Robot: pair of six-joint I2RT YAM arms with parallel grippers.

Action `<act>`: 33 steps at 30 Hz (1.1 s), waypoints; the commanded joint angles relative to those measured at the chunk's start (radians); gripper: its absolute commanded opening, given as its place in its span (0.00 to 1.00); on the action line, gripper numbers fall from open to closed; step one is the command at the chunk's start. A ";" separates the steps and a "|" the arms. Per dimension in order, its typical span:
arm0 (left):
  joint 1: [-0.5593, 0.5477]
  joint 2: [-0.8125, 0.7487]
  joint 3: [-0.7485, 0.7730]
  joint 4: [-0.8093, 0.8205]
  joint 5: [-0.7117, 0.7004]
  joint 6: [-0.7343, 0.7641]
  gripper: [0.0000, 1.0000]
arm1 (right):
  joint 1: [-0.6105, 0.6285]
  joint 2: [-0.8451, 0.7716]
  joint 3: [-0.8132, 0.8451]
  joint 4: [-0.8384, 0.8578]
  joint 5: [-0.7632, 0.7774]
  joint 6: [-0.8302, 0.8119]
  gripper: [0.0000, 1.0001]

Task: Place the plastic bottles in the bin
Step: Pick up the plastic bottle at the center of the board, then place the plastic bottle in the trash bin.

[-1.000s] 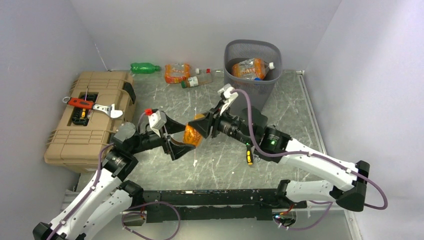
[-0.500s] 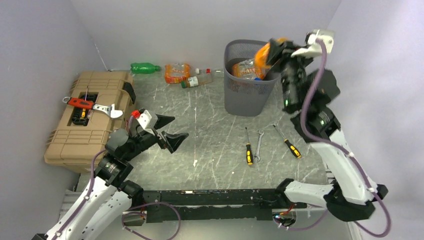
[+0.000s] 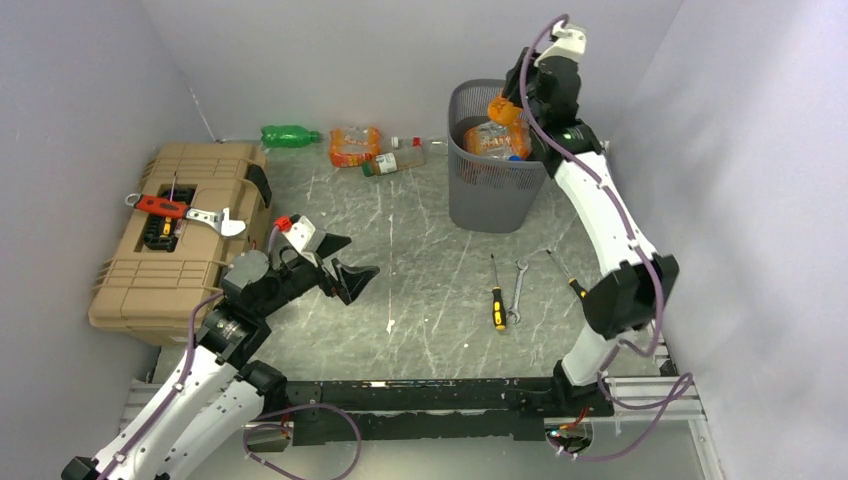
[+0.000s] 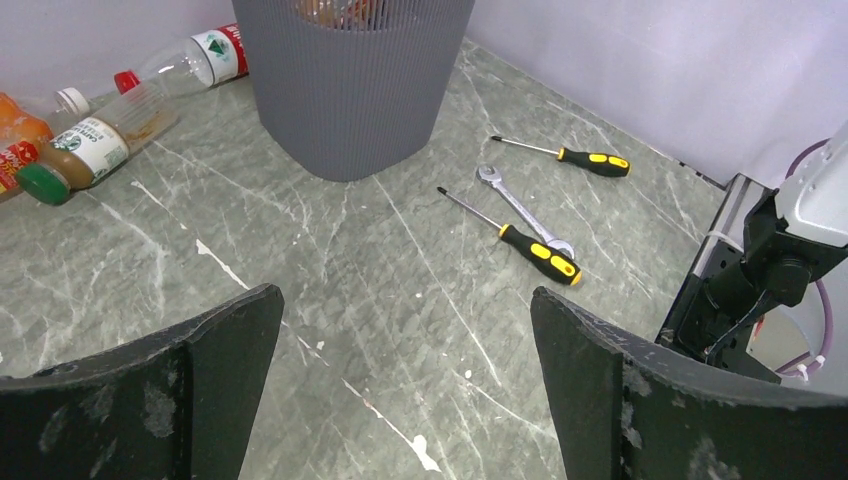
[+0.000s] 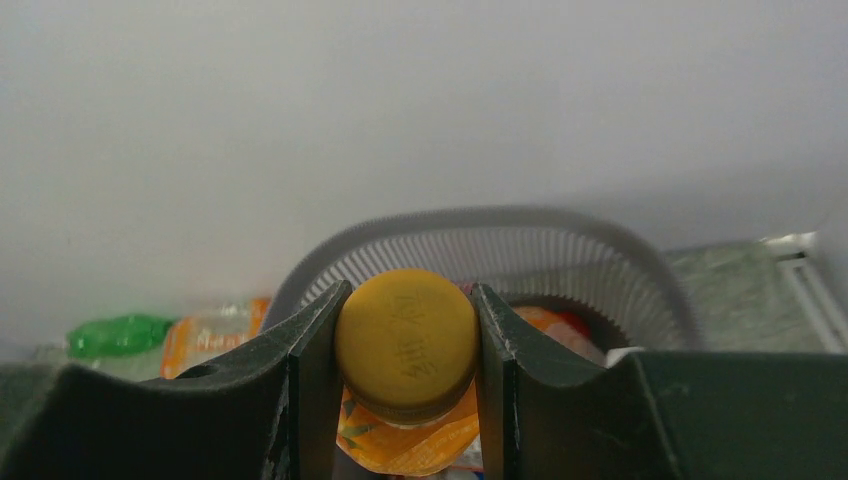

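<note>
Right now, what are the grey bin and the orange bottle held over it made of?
The bin looks like matte dark grey plastic, moulded into thin upright ribs with gaps between them. The orange bottle in the right pincer seems to be thin, glossy, see-through plastic, probably tinted by the drink or the label. Its cap looks like matte yellow-orange plastic with lettering on top.

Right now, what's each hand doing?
Left hand: open, empty.
Right hand: closed on an orange bottle by its cap, over the bin.
</note>
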 commanded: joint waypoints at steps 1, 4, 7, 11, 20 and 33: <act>-0.006 -0.006 0.050 -0.008 -0.006 0.026 0.99 | 0.001 0.075 0.109 -0.048 -0.148 0.076 0.00; -0.006 -0.002 0.052 -0.013 -0.006 0.030 0.99 | -0.002 0.122 0.120 -0.083 -0.199 0.098 0.00; -0.006 0.007 0.057 -0.017 0.002 0.030 0.99 | -0.002 0.164 0.154 -0.164 -0.234 0.115 0.00; -0.006 0.010 0.055 -0.006 0.043 0.023 0.99 | -0.001 0.234 0.236 -0.325 -0.270 0.116 0.00; -0.011 0.020 0.051 0.015 0.100 0.011 1.00 | -0.003 0.259 0.316 -0.477 -0.286 0.113 0.66; -0.021 0.042 0.061 -0.028 0.015 0.036 1.00 | 0.039 -0.013 0.209 -0.352 -0.288 0.139 0.75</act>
